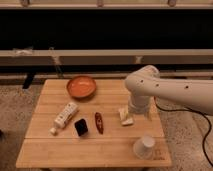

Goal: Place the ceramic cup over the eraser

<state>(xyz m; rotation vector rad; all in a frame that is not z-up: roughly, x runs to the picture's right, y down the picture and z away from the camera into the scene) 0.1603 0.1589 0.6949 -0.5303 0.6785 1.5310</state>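
The ceramic cup (144, 147), plain white, stands near the table's front right corner. The eraser (80, 127), a small black block, lies left of the table's middle. My gripper (131, 113) hangs at the end of the white arm that comes in from the right. It is well above the table's right half, near a white rectangular block (125, 118). It is open and holds nothing. The cup is a short way in front of the gripper and to its right. The eraser is well to its left.
A red bowl (81, 86) sits at the back of the wooden table (45, 150). A white tube (65, 115) lies left of the eraser and a dark red oblong thing (99, 122) right of it. A dark low wall runs behind.
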